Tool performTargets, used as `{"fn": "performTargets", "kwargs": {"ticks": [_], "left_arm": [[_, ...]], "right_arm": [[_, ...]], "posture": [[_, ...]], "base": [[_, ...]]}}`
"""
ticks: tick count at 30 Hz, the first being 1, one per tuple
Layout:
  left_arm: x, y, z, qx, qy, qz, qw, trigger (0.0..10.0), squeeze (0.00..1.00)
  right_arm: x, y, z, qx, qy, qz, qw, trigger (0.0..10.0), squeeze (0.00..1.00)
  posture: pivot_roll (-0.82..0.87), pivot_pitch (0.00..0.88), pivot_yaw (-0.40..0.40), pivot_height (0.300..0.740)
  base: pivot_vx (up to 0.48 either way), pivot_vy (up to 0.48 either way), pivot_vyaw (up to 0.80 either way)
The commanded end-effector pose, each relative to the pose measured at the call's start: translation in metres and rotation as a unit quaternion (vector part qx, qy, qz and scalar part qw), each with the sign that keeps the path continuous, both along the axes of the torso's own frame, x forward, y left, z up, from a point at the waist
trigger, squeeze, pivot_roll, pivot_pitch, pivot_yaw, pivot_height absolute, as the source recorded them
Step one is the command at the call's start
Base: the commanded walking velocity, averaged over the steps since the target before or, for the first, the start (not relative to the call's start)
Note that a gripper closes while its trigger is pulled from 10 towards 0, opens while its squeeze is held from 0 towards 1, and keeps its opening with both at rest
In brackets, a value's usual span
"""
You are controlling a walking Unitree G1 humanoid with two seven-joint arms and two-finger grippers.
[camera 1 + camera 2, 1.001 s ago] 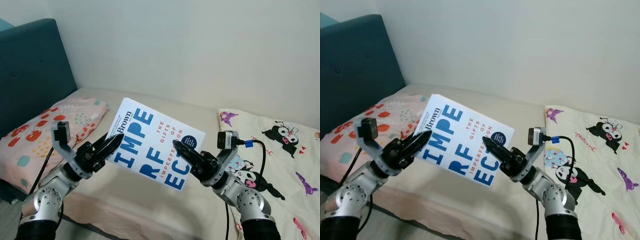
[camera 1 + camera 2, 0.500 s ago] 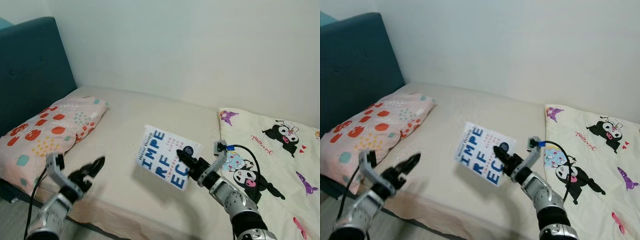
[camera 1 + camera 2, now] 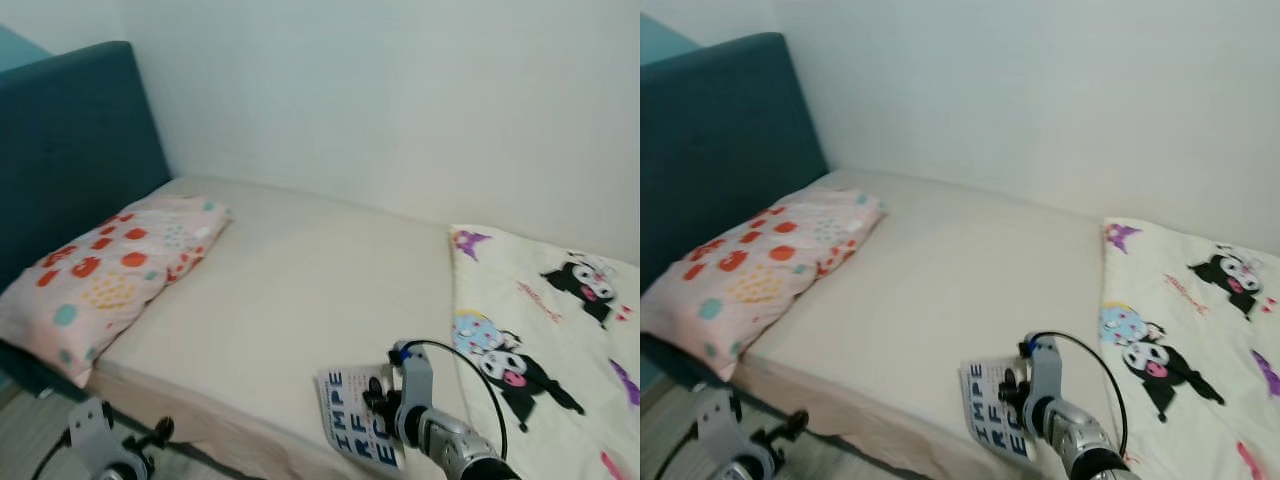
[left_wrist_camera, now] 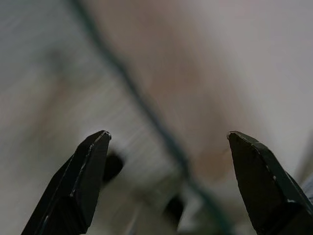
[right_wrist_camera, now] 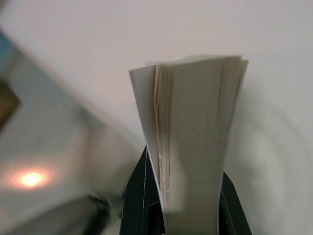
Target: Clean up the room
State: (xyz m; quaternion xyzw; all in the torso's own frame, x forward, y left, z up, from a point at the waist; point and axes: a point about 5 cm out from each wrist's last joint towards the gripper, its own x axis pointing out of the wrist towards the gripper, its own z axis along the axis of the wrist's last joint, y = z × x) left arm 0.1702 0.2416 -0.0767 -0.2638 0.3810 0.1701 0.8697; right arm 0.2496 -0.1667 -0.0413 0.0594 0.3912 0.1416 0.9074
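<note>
A white book [image 3: 352, 432] with blue letters hangs low over the front edge of the beige mattress [image 3: 290, 290]. My right gripper [image 3: 377, 400] is shut on its right edge. In the right wrist view the book's page edges [image 5: 193, 122] stand clamped between the two black fingers [image 5: 136, 201]. I cannot tell whether the book touches the mattress. My left gripper [image 4: 168, 181] is open and holds nothing. It hangs low at the left [image 3: 150, 438], in front of the bed's edge and near the floor.
A pink pillow [image 3: 112, 268] with coloured spots lies at the bed's left end against a teal headboard [image 3: 75, 150]. A cream blanket [image 3: 560, 330] with cartoon figures covers the right part. A pale wall [image 3: 400, 90] runs behind the bed.
The left gripper let go of the book and dropped down to the left. The right gripper carried the book alone down to the mattress's front edge. The camera shifted slightly.
</note>
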Motion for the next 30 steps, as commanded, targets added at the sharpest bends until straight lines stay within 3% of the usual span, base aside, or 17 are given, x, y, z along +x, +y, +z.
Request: {"fn": "performTargets", "kwargs": {"ticks": [1,4,6,9,16,23,26,30], "left_arm": [[-0.011,-0.005,-0.007,0.009,0.038,-0.01,0.999,10.0,0.0],[-0.033,-0.015,-0.019,0.011,0.094,-0.025,0.995,10.0,0.0],[-0.036,-0.015,-0.021,0.013,0.102,-0.025,0.994,10.0,0.0],[-0.038,-0.016,-0.022,0.018,0.109,-0.026,0.994,10.0,0.0],[-0.04,-0.016,-0.022,0.031,0.119,-0.044,0.991,10.0,0.0],[-0.037,-0.015,-0.021,0.046,0.118,-0.059,0.99,10.0,0.0],[-0.035,-0.016,-0.021,0.053,0.118,-0.074,0.989,10.0,0.0],[-0.034,-0.017,-0.02,0.057,0.117,-0.081,0.988,10.0,0.0]], "right_arm": [[-0.015,-0.002,-0.012,-0.022,0.034,0.0,0.999,10.0,0.0],[-0.033,-0.006,-0.025,-0.041,0.066,-0.017,0.997,10.0,0.0],[-0.037,-0.007,-0.027,-0.047,0.072,-0.019,0.996,10.0,0.0],[-0.043,-0.007,-0.031,-0.054,0.079,-0.025,0.995,10.0,0.0],[-0.049,-0.005,-0.035,-0.067,0.087,-0.025,0.994,10.0,0.0],[-0.05,-0.006,-0.036,-0.073,0.086,-0.03,0.993,10.0,0.0],[-0.043,-0.009,-0.032,-0.07,0.065,-0.046,0.994,10.0,0.0],[-0.012,-0.017,-0.01,-0.032,-0.004,-0.102,0.994,10.0,0.0]], "posture": [[0.0,0.0,-0.046,0.74],[-0.01,0.0,-0.043,0.74],[-0.01,0.0,-0.045,0.74],[0.0,0.0,-0.049,0.74],[0.01,0.0,-0.056,0.74],[0.01,0.0,-0.05,0.74],[0.01,0.0,-0.048,0.74],[0.01,0.0,-0.047,0.74]], "base": [[0.0,0.0,0.74],[0.0,0.0,0.75],[0.0,0.0,0.75],[0.0,0.0,0.75],[-0.48,0.0,0.75],[0.0,0.0,0.75],[0.0,0.0,0.75],[0.0,0.0,0.75]]}}
